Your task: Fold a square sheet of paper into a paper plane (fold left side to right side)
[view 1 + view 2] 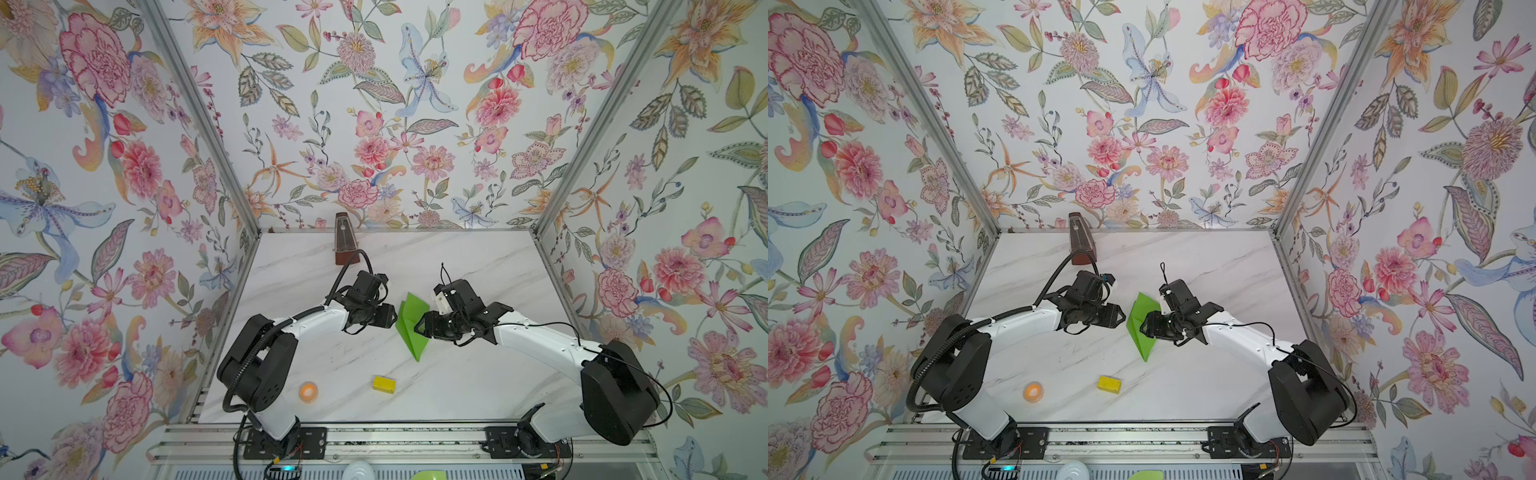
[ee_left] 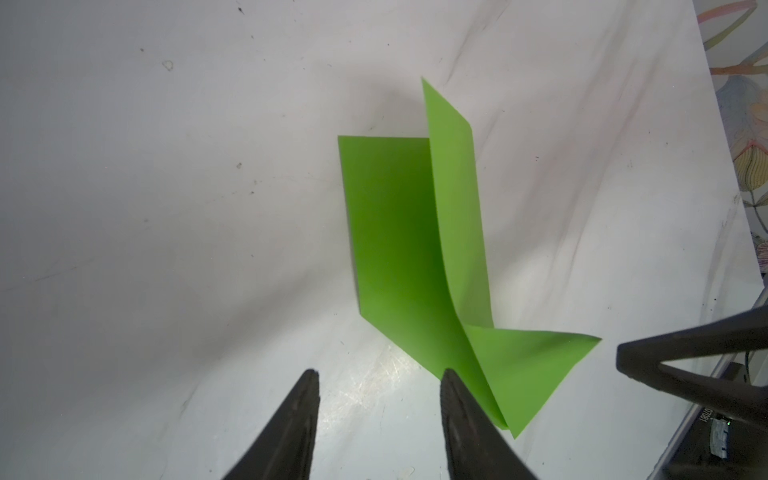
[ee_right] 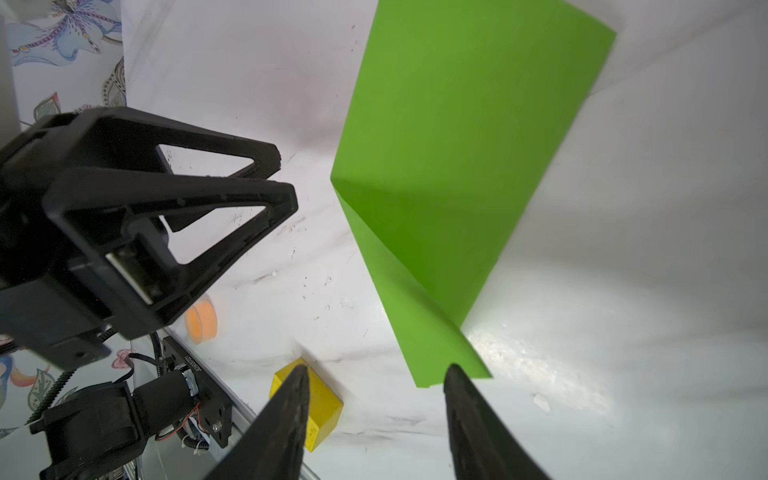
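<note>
Paper plane (image 1: 409,328), bright lime-green and creased into a narrow pointed dart, lies on the white marble-patterned tabletop (image 1: 478,374) near its middle, between the two black claws. In both top views its sharp nose points toward the near edge of the table and its broad tail toward the floral back wall. The left wrist view shows one wing flat on the surface and the other wing standing up from the centre crease, with a folded flap spread out beside the nose.

The left gripper (image 2: 380,374) has its jaws apart with only bare table between them; one fingertip (image 2: 451,376) sits at the edge of the paper near the nose, and contact cannot be told. The right gripper (image 3: 377,368) also has its jaws apart, clamping nothing; one finger overlaps the end of the paper in its wrist view.

A small yellow rectangular block (image 1: 384,384) rests on the table nearer the front edge, well apart from the plane. A small orange round roll (image 1: 308,392) sits further left, close to the left arm's base. A brown pyramid-shaped metronome (image 1: 344,241) stands upright at the back edge
</note>
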You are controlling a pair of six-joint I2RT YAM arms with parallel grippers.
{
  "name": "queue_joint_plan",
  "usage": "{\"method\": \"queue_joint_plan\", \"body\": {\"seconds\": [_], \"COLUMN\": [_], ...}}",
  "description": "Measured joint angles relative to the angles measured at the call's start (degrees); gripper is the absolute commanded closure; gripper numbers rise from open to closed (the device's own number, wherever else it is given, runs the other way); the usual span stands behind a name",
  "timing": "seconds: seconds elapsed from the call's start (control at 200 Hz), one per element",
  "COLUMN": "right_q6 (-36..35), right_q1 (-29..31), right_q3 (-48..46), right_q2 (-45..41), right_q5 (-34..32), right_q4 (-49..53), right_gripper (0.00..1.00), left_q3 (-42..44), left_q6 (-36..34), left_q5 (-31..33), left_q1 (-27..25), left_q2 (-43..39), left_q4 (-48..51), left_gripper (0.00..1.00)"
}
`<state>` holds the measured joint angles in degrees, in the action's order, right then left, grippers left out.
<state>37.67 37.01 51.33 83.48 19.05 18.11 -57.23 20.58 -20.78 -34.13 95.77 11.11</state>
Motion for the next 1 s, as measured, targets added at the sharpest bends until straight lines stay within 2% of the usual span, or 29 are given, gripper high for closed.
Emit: {"method": "queue_joint_plan", "body": {"seconds": [0.32, 0.641, 0.711, 1.001], "right_q6": [0.26, 0.24, 0.24, 0.24], "right_q1": [-2.4, -3.37, -3.37, -3.37], "right_q3": [-1.38, -2.38, -2.38, -2.38], "right_q2": [3.89, 4.09, 4.57, 5.64], "right_q5": [-1.03, 0.48, 0.83, 1.53], "right_q4": [-0.52, -3.26, -3.69, -4.07], "right_gripper": [0.58, 0.7, 0.72, 0.75], "left_q3": [2.36, 0.92, 0.11, -0.96], "left_q6": [3.13, 3.26, 3.26, 2.78], "left_q5": [-5.77, -7.8, -8.04, -9.27], "left_q1": [-0.39, -3.06, -3.5, -3.78], "left_q2": [0.0, 1.64, 2.62, 5.73], "left_q4": [-6.45, -7.39, -7.37, -7.93], "left_gripper": [0.44, 0.44, 0.47, 0.68]}}
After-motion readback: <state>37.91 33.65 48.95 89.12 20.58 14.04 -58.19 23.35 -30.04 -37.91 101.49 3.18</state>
